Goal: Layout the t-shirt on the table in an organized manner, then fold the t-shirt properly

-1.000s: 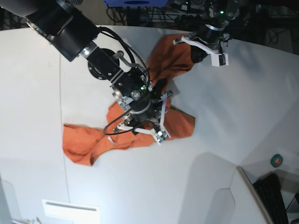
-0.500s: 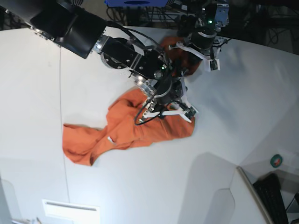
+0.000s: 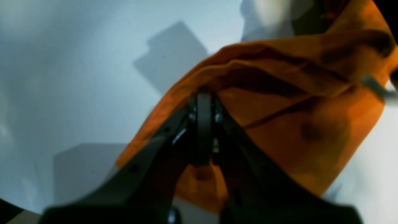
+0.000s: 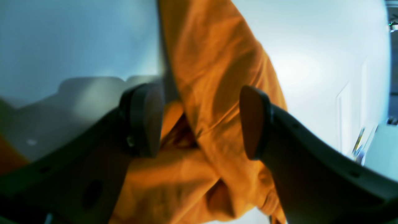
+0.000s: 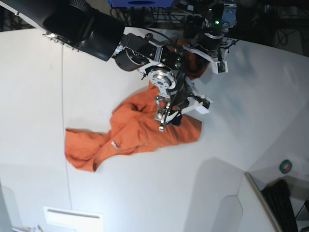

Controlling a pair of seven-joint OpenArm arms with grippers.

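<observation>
The t-shirt [image 5: 140, 129] lies crumpled across the middle of the white worktop [image 5: 241, 116], nowhere near flat. Its bulk runs from a rumpled end at the base view's lower left up through a wider bunched middle, and a narrower stretch climbs toward the far edge, where it is lifted off the surface. A small pale tag [image 5: 114, 144] shows on the low part of the cloth.

At that far end the left claw [image 5: 212, 48] has the orange fabric pinched. In its own camera the two dark fingers [image 3: 203, 124] are pressed together with a fold of the t-shirt [image 3: 295, 124] caught between them, and the cloth fans out from the pinch to the right, with the pale worktop [image 3: 77, 77] behind it.

The right claw [image 5: 181, 108] hangs over the upper middle of the shirt, its white fingers spread. Its wrist view shows the two dark pads [image 4: 146, 119] standing wide apart, with a broad stretch of orange cloth [image 4: 211, 93] lying on the worktop, seen between and behind them; the cloth lies close to the left pad, but I cannot tell whether it touches it, and the right pad looks clear of it. Nothing is gripped there. The big black arm [image 5: 82, 24] carrying this claw reaches in from the upper left of the base view.

Off at the worktop's right edge sits a small green roll of tape [image 5: 286, 166].
</observation>
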